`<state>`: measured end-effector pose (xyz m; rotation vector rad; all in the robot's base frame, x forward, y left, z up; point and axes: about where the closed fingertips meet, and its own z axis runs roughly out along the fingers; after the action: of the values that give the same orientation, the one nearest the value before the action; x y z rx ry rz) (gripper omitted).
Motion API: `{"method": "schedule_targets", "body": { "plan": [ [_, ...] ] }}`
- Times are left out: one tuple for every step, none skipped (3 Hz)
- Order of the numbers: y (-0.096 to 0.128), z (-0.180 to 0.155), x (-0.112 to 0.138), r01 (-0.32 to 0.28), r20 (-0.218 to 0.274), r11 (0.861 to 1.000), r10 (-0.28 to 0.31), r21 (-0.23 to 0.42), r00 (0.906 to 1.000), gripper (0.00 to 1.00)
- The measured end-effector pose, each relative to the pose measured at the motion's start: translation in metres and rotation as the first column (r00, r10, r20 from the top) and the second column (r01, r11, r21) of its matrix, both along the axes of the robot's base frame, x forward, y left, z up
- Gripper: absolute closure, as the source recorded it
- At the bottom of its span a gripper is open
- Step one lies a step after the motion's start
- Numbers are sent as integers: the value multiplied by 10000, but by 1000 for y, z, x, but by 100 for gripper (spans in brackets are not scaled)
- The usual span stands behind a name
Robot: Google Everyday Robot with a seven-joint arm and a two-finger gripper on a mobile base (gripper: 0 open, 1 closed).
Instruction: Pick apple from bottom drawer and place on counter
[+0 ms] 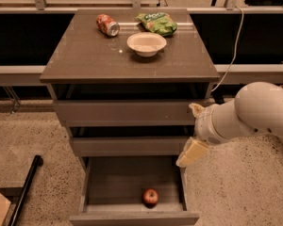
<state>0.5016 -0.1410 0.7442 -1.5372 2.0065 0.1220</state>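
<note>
The apple (150, 197), small and red, lies in the open bottom drawer (114, 182), near its front wall and a little right of centre. The counter (94, 55) is the glossy grey-brown top of the cabinet. My gripper (192, 152) is at the end of the white arm, to the right of the cabinet. It hangs beside the middle drawer's right end, just above the bottom drawer's right rim. It is above and to the right of the apple, well apart from it, and holds nothing that I can see.
On the counter lie a red-orange soda can (107, 25), a green chip bag (158, 22) and a white bowl (146, 44). A black pole (26, 187) leans on the floor at the left. A cable (231, 55) hangs behind the cabinet's right side.
</note>
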Motion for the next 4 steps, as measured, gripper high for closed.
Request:
{"method": "schedule_targets", "body": {
  "plan": [
    [0,-1,3,49,79,10000,-49,39,10000,0],
    [13,-29,5,20,-108,9999,-21,-131,9999,0],
    [28,-79,6,-221,-217,9997,224,131,9995,0],
    [27,-139,6,-778,-499,9961,799,427,9956,0]
  ]
}}
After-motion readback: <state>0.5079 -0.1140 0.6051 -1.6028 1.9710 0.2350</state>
